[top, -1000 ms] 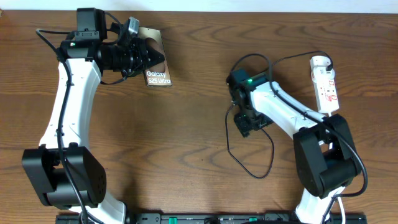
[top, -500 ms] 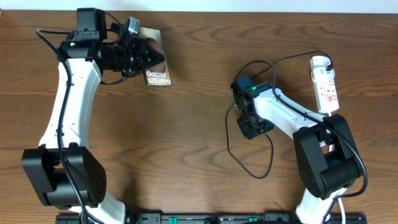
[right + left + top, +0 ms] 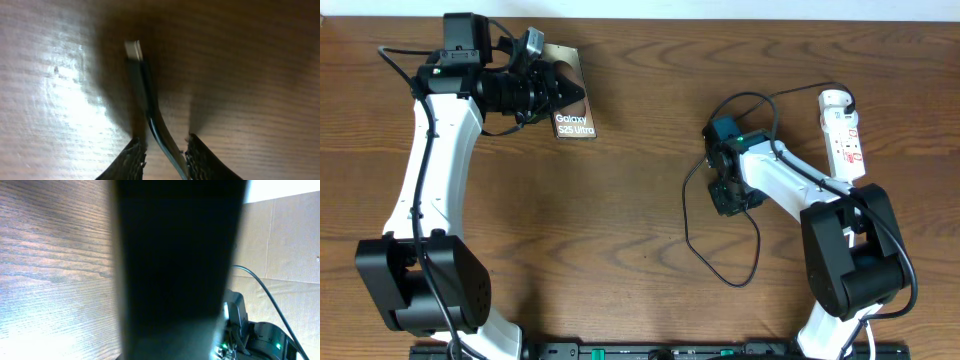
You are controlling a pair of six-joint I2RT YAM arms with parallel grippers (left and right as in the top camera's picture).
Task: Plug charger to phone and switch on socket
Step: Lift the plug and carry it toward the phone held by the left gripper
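a dark brown wood-grain table (image 3: 620,200) fills the scene, a pale strip (image 3: 720,8) edging it at 12 o'clock, tan cardboard panels (image 3: 290,240) standing beyond at 3 o'clock, white glare (image 3: 65,90) on the wood.

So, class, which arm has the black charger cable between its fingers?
The right arm's fingers flank the thin black charger cable; the left arm's fingers sit at the phone.

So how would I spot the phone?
Look at the top left of the wooden table, where the left arm ends. The phone is held up above the table there, in the arm's gripper. It is the only dark brown rectangle, with white "Galaxy S25 Ultra" letters, unlike the white socket far right.
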